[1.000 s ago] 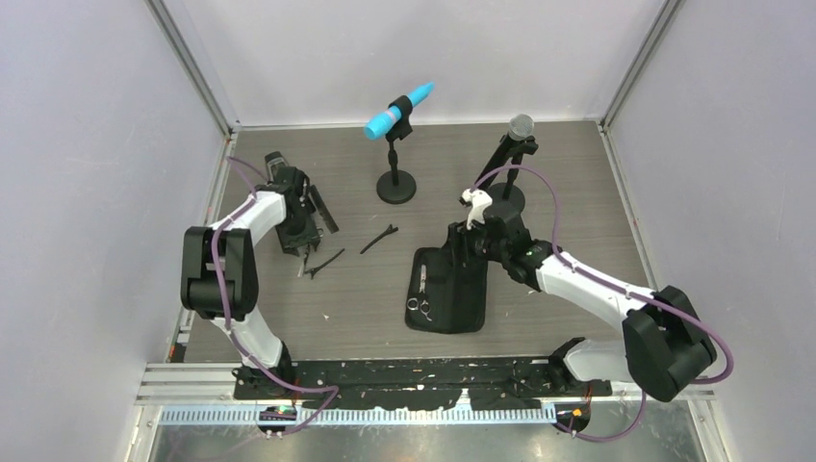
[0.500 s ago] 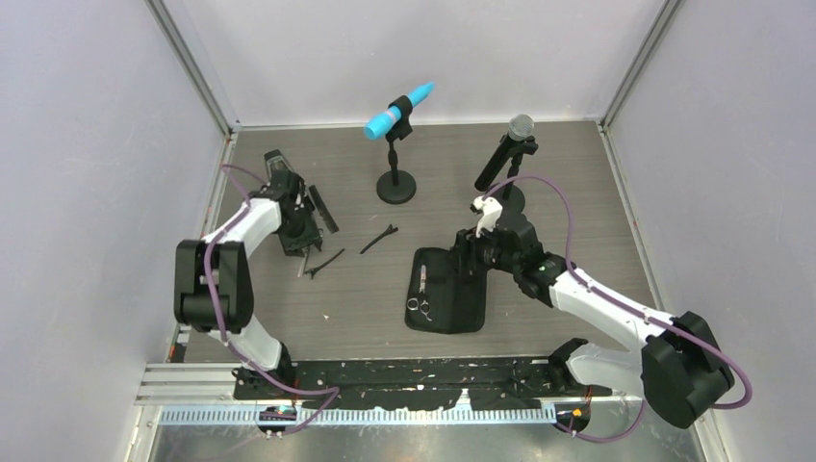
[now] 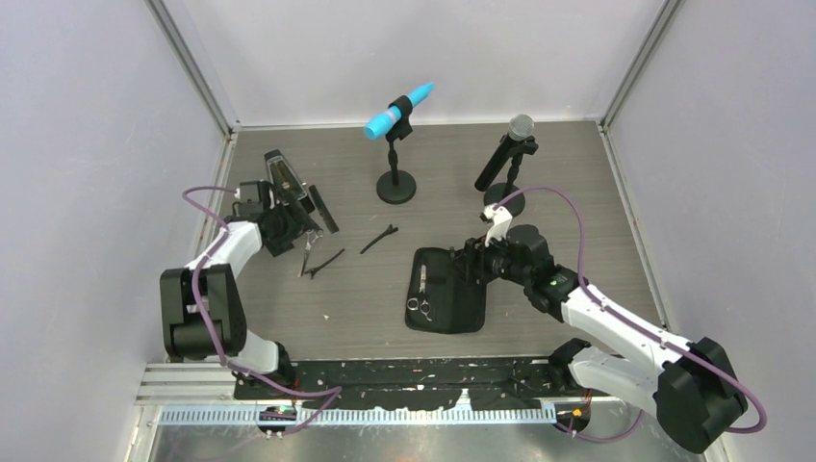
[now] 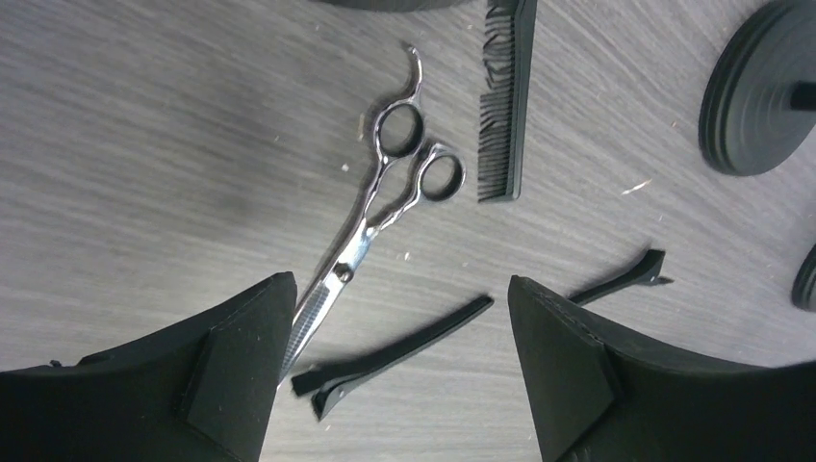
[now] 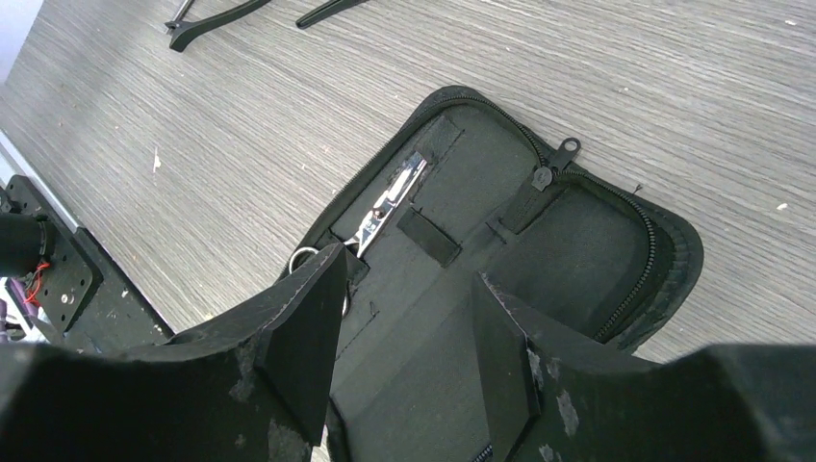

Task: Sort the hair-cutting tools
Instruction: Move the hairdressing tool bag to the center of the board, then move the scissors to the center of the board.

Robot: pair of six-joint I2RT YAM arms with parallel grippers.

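Note:
One pair of silver scissors (image 4: 385, 192) lies flat on the table, its blade tip running under my left finger (image 4: 241, 366). Beside the rings lies the black comb (image 4: 505, 106). A black hair clip (image 4: 395, 356) lies between the wide-open jaws of my left gripper (image 4: 399, 318), untouched, and a second clip (image 4: 621, 282) lies past the right finger. From above, the left gripper (image 3: 291, 229) sits over the scissors (image 3: 307, 252). My right gripper (image 5: 409, 308) hovers open and empty over the open case (image 5: 577, 241), which holds another pair of scissors (image 5: 390, 202).
A black metronome (image 3: 284, 173) stands behind the comb (image 3: 322, 212) at the back left. Two microphone stands, one with a blue mic (image 3: 396, 111) and one with a black mic (image 3: 510, 154), stand at the back. The case (image 3: 462, 298) lies centre-right.
My left gripper has opened wide and turned, still over the scissors. The right arm has drawn back toward the near edge, still over the case.

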